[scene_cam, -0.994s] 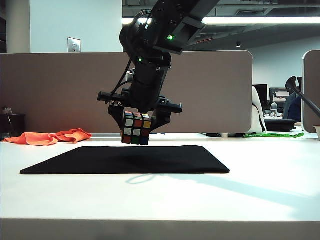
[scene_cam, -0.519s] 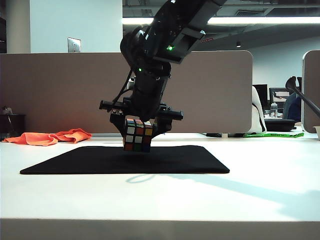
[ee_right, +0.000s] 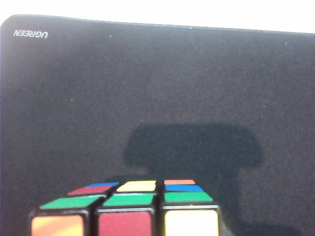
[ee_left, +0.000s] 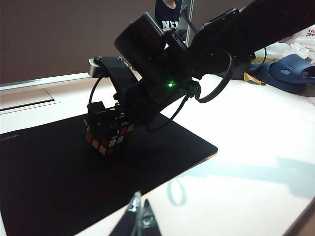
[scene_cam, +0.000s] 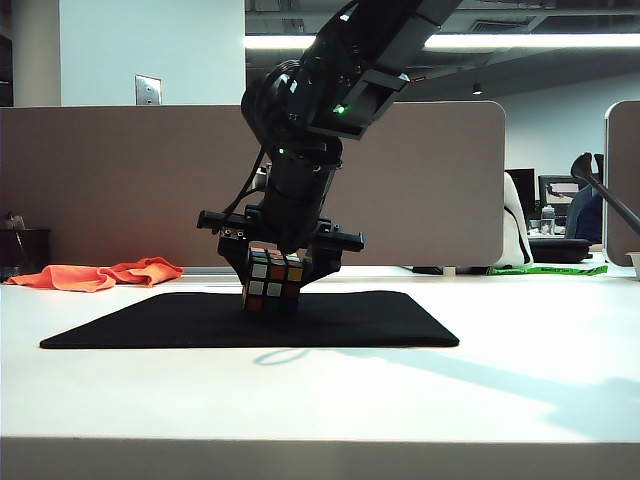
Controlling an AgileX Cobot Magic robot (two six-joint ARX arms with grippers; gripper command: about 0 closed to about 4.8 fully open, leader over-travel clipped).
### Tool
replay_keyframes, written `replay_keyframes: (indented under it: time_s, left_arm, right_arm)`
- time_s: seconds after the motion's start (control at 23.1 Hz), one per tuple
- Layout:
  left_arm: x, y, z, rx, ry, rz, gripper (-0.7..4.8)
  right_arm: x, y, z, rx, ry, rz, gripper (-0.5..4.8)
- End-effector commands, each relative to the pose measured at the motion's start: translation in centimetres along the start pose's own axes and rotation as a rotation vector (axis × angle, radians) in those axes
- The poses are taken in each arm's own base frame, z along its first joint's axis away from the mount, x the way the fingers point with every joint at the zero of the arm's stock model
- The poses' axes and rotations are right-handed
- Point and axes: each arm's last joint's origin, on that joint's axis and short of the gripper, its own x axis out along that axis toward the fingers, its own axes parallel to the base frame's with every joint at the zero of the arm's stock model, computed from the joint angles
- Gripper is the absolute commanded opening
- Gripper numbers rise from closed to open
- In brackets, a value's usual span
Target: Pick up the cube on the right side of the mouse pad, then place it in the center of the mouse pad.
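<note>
The cube point(scene_cam: 272, 283), black-framed with coloured stickers, is slightly tilted at the surface of the black mouse pad point(scene_cam: 380, 320), near its middle. My right gripper point(scene_cam: 277, 275) reaches down from above and is shut on the cube, one finger on each side. Whether the cube touches the pad I cannot tell. The left wrist view shows the cube point(ee_left: 108, 135) under the right arm, over the mouse pad point(ee_left: 49, 187). The right wrist view shows the cube point(ee_right: 125, 211) close over the mouse pad point(ee_right: 147, 88). My left gripper point(ee_left: 140, 212) hangs shut off the pad's near edge, holding nothing.
An orange cloth point(scene_cam: 100, 274) lies on the white table behind the pad's left end. A beige partition point(scene_cam: 120, 180) runs along the back. Office chairs and clutter point(scene_cam: 560, 235) stand beyond the table at the right.
My right gripper has come down with the cube, from well above the pad to its surface.
</note>
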Motion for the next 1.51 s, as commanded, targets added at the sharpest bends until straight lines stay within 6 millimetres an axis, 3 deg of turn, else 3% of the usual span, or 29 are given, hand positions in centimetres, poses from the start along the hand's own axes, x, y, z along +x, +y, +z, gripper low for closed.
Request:
replay_keyframes:
  time_s: [0.04, 0.91, 1.04, 1.25, 1.51]
  left_arm:
    - [0.0, 0.0, 0.2, 0.010, -0.012, -0.005, -0.06]
    - [0.0, 0.0, 0.2, 0.010, -0.012, -0.005, -0.06]
    - [0.0, 0.0, 0.2, 0.010, -0.012, -0.005, -0.06]
    - [0.0, 0.0, 0.2, 0.010, -0.012, -0.005, -0.06]
    - [0.0, 0.0, 0.2, 0.010, -0.012, -0.005, -0.06]
  right_arm:
    - [-0.3, 0.2, 0.7, 0.016, -0.046, 0.021, 3.06]
    - [0.2, -0.3, 0.5, 0.018, -0.019, 0.033, 3.28]
    - [0.2, -0.3, 0.5, 0.017, -0.011, 0.050, 3.77]
    - [0.2, -0.3, 0.5, 0.018, -0.014, 0.051, 3.78]
    - [-1.1, -0.7, 2.4, 0.036, -0.087, 0.067, 3.78]
